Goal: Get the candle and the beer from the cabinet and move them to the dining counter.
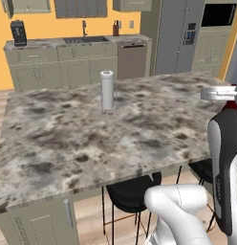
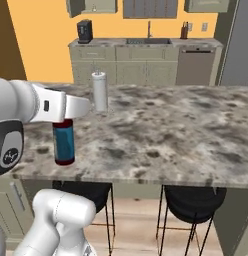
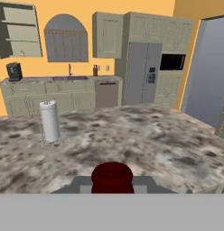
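- Blue beer bottle is pinched at its neck by the gripper.
- Lower it straight onto the marble counter, away from the edge.
- Keep it upright, then let go.

The beer is held upright above the table near its front edge at about 8 o'clock in the right base view, under the hand, with the paper-towel roll upright on the table behind it toward 12 o'clock. Two stools sit tucked under the table's near edge, at 6 o'clock. Beyond the table's far side, at 12 o'clock, the wall counter carries a coffee machine at its left end and a sink in the middle, and the cabinet hangs on the wall above the coffee machine.
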Tool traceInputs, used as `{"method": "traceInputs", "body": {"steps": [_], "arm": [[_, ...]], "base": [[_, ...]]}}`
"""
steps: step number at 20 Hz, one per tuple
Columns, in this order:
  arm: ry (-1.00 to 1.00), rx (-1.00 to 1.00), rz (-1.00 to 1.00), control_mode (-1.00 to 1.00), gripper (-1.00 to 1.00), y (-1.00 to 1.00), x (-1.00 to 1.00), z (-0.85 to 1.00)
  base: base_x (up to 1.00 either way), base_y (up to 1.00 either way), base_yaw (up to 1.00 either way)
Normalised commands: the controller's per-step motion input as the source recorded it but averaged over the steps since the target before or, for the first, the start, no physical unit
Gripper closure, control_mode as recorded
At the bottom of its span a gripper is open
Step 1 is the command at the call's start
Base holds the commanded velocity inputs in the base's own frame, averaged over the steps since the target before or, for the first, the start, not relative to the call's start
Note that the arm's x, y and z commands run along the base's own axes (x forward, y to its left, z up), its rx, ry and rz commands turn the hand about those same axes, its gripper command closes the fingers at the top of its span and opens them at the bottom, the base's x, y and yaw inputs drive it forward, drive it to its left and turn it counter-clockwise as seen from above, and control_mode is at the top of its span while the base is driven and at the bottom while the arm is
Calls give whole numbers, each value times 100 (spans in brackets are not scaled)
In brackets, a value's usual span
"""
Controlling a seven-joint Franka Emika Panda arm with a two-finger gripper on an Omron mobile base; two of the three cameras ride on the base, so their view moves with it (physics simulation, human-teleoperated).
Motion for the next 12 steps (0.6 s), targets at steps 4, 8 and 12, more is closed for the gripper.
{"method": "traceInputs", "body": {"steps": [4,8,12], "arm": [[0,0,0,100,100,0,0,0],[0,0,0,100,100,0,0,0],[0,0,0,100,100,0,0,0]], "base": [[33,-10,32],[45,0,37],[16,0,6]]}}
